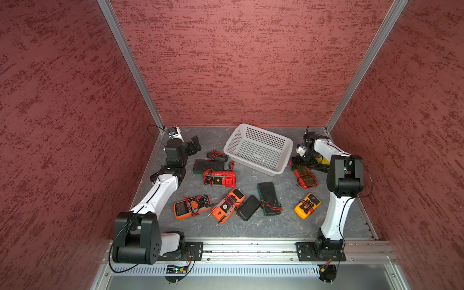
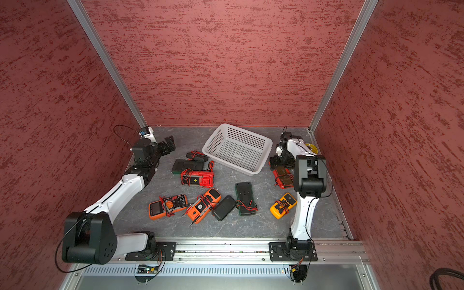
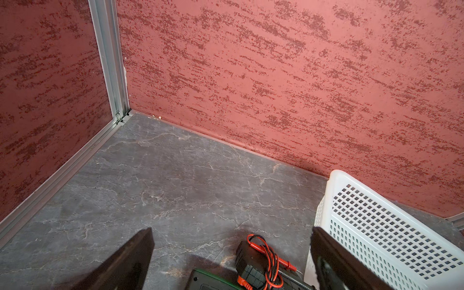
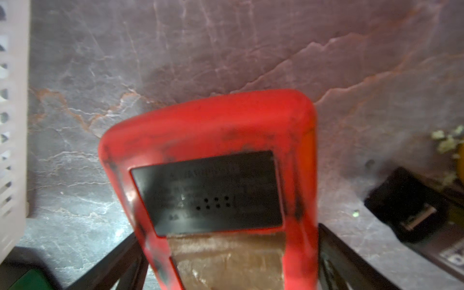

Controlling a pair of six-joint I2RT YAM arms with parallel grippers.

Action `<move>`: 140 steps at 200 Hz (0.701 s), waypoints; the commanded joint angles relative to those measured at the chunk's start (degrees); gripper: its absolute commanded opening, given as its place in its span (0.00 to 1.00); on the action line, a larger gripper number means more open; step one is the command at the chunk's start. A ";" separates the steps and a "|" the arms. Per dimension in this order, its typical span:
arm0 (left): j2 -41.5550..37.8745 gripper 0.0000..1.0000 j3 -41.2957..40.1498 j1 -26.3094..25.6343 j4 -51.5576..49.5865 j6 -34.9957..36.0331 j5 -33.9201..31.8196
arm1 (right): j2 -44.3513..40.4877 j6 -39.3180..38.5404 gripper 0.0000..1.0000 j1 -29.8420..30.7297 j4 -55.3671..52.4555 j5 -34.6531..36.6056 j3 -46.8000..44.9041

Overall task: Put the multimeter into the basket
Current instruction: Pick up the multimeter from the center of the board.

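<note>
Near the back wall stands the white perforated basket (image 1: 263,136) (image 2: 241,135), with nothing in it. Right of it a red multimeter (image 1: 305,177) (image 2: 283,177) lies face down on the table, wrapped in its leads. My right gripper (image 1: 297,160) (image 4: 228,231) is down over the meter's far end and stands open. Its two black fingers flank the red casing (image 4: 208,130), and the basket wall (image 4: 10,125) is beside it. My left gripper (image 1: 194,144) (image 3: 232,229) hovers open and empty near the back left corner, left of the basket (image 3: 376,226).
Several more meters lie across the middle: red (image 1: 219,178), two orange (image 1: 192,207) (image 1: 227,206), black (image 1: 248,207), green (image 1: 268,198), yellow (image 1: 307,204), dark green (image 1: 208,165) and a small black one (image 3: 261,263). A yellow cup (image 2: 311,148) sits behind the right arm.
</note>
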 commanded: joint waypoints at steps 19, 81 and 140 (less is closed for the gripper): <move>-0.85 1.00 0.43 0.59 -0.29 -0.73 0.14 | 6.01 1.62 0.99 1.72 -0.90 -0.76 -0.81; 0.83 1.00 2.29 0.82 -0.24 -0.97 1.07 | 0.91 2.51 0.73 2.06 1.23 1.59 -0.64; 1.81 1.00 2.99 0.88 0.30 -1.19 1.43 | -9.02 8.41 0.42 3.79 8.37 3.30 -2.78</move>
